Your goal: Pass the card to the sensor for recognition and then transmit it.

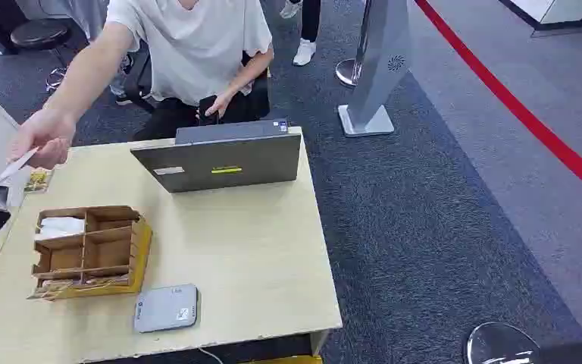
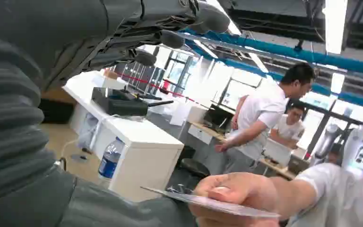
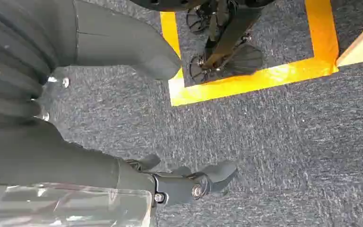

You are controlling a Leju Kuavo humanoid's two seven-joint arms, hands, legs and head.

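1. Card [image 1: 11,168]: thin, pale; held in a person's hand [image 1: 45,136] at the far left of the head frame, above the counter's left edge. In the left wrist view the same card [image 2: 217,204] shows edge-on at the lower centre, pinched by that person's hand [image 2: 236,191].
2. Left hand [image 2: 160,33]: fingers [image 2: 208,16] spread apart across the upper part of the left wrist frame, holding nothing; the card lies apart from them.
3. Right hand [image 3: 137,113]: hangs over grey carpet; thumb and dark fingers [image 3: 208,177] apart, nothing held.
4. Counter [image 1: 258,258]: light wood, centre-left of the head frame.
5. Sensor [image 1: 166,308]: flat grey device at the counter's near edge, lower left.
6. Cardboard organiser [image 1: 91,250]: divided compartments, left of centre; white cards lie in its upper-left compartment.
7. Laptop [image 1: 220,161]: grey, at the counter's far edge, upper centre.
8. Person in a white shirt [image 1: 189,45]: seated behind the laptop, one arm stretched toward the upper left.
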